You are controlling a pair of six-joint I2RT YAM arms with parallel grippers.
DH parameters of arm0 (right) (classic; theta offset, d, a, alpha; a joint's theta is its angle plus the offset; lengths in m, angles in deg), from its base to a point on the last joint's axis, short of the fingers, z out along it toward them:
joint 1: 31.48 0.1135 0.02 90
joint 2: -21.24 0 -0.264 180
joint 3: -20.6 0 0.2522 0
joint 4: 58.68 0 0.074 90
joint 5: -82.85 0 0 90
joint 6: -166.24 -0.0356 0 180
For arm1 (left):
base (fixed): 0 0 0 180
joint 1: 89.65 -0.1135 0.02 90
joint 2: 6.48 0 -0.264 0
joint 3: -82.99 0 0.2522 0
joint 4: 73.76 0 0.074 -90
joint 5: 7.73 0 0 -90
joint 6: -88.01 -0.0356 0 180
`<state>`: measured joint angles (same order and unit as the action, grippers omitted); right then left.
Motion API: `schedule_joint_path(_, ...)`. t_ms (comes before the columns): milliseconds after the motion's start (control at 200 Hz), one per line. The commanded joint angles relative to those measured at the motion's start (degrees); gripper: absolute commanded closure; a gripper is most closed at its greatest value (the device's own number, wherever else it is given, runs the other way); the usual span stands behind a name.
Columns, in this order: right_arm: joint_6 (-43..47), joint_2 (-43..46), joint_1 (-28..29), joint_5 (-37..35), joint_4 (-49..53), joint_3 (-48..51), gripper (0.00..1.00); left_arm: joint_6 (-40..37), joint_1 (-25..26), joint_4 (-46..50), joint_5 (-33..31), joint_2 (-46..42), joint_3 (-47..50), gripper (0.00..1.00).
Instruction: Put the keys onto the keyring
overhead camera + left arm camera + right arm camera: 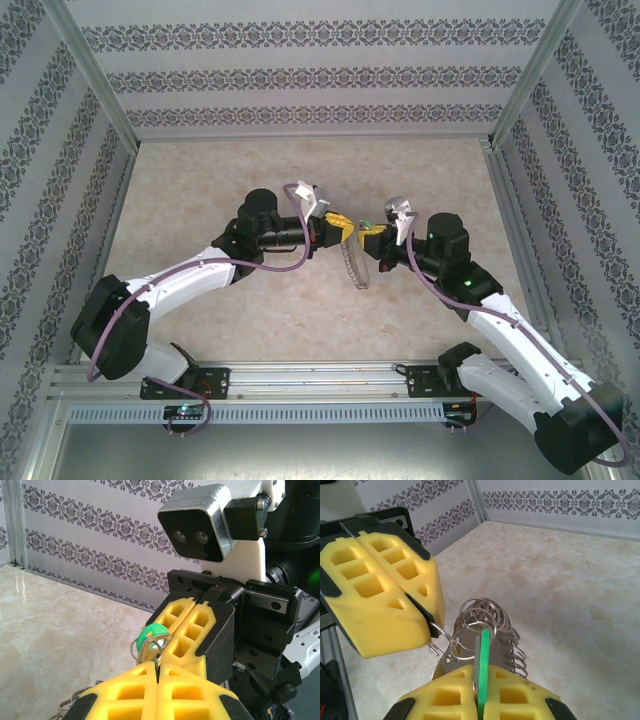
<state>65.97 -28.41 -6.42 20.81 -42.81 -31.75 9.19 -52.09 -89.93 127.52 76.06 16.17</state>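
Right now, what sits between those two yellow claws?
The green key, clamped by the right gripper, and the looped keyring, pinched by the left gripper; the right wrist view shows it.

End effectors closed: left point(157, 667), right point(480, 672), seemingly near-touching.

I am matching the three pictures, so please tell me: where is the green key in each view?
Top external: green key, a tiny speck mid-table where the two arms meet.
Left wrist: lower centre, just above the left gripper.
Right wrist: bottom centre, edge-on, pinched in the right gripper.
Shared landmark: the keyring, its wire rings hanging beside the key.
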Motion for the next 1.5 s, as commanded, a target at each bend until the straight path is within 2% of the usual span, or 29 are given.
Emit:
schedule_joint_path(0,1.7,0.9,0.3,-3.5,0.9,-2.2,1.0,-1.1,0.8,-0.3,1.0,-2.1,-1.5,1.0)
schedule_joint_path(245,1.8,0.2,0.6,-3.3,0.6,-2.6,1.0,-1.0,0.8,-0.2,1.0,-2.2,-1.5,1.0)
schedule_joint_path(610,3.1,-3.5,4.9,-4.1,-0.1,-4.8,1.0,-0.4,0.9,-0.8,1.1,-1.2,-1.6,1.0)
schedule_joint_path(879,3.4,-0.1,3.6,-7.6,0.9,-3.0,1.0,0.0,0.9,-1.1,1.0,-1.0,-1.5,1.0)
schedule_joint_path(1159,1.7,2.3,-0.2,-5.9,1.0,-1.7,1.0,-0.2,0.9,-0.9,0.7,-1.5,-1.2,1.0)
schedule_joint_path(1334,1.6,0.9,0.1,-3.9,0.6,-2.8,1.0,-0.2,0.9,-0.8,0.7,-1.6,-1.2,1.0)
schedule_joint_path(1494,2.3,-1.6,2.5,-4.0,0.3,-4.5,1.0,-0.2,0.9,-0.8,0.7,-1.7,-1.3,1.0)
